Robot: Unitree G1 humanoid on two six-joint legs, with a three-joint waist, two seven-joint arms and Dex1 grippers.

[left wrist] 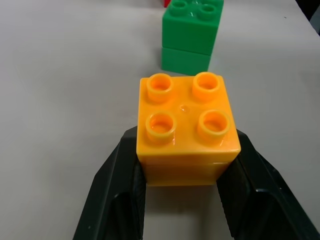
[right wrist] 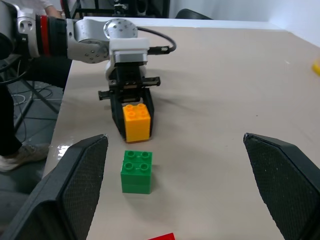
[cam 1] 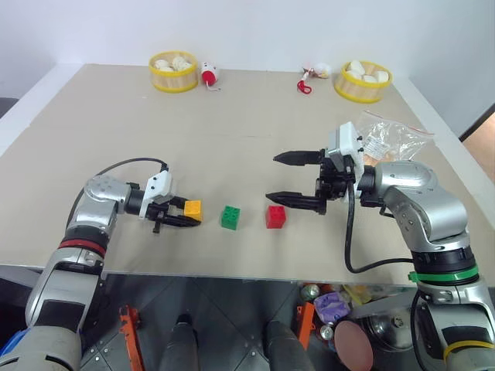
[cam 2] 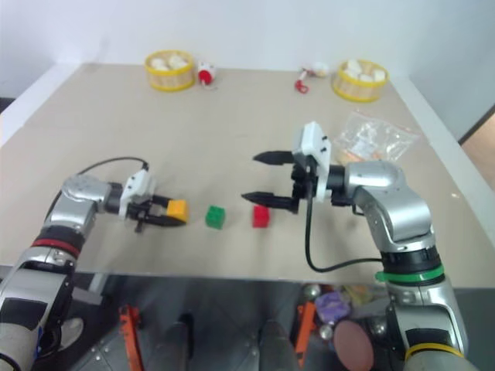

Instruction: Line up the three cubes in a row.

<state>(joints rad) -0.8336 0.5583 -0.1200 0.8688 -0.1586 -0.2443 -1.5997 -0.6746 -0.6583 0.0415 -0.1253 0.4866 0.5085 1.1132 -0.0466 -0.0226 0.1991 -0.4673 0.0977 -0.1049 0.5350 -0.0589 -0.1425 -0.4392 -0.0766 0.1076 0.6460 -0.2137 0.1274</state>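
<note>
Three cubes stand in a rough line near the table's front edge: an orange-yellow cube (cam 1: 192, 209), a green cube (cam 1: 230, 217) and a red cube (cam 1: 275, 216). My left gripper (cam 1: 189, 214) comes in low from the left and is shut on the orange-yellow cube (left wrist: 187, 125), one black finger (left wrist: 115, 195) on each side. A small gap separates it from the green cube (left wrist: 190, 37). My right gripper (cam 1: 274, 176) hovers open just above the red cube, pointing left, with nothing between its fingers (right wrist: 75, 185).
Two round yellow baskets (cam 1: 173, 73) (cam 1: 362, 81) with white pieces sit at the far edge, with small red-and-white toys (cam 1: 209, 74) (cam 1: 309, 77) beside them. A clear plastic bag (cam 1: 390, 139) lies behind my right arm. The table's front edge (cam 1: 232, 270) runs close below the cubes.
</note>
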